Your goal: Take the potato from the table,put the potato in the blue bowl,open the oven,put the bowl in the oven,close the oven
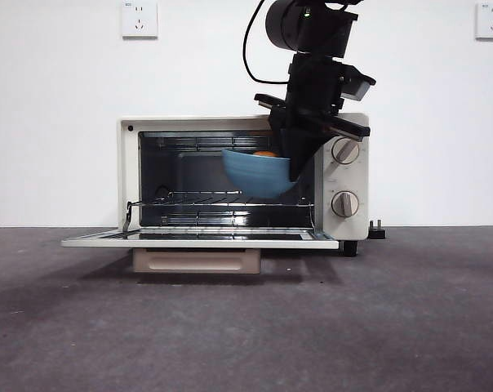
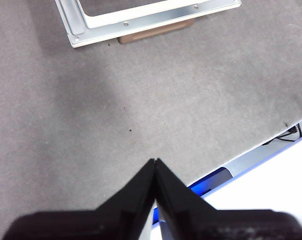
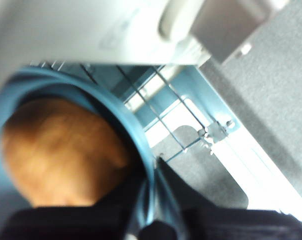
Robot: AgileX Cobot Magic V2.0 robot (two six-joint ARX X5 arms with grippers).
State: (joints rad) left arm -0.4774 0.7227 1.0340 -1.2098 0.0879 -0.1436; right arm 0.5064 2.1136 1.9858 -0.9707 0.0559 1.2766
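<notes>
Inside the open cream-white oven (image 1: 230, 184), the right gripper (image 3: 153, 167) pinches the rim of the deep sky-blue bowl (image 1: 259, 171), tilted above the wire rack (image 1: 222, 198). A smooth orange-brown potato (image 3: 61, 150) fills it. The left gripper (image 2: 155, 162) hangs pressed together over the grey table (image 2: 141, 100).

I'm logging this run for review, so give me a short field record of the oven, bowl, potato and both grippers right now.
oven: door open, lying flat
blue bowl: tilted, held above the wire rack inside the oven
potato: in the bowl
right gripper: clamped on the bowl's rim
left gripper: shut, empty, over the table in front of the door
stage: bowl not yet set down
</notes>
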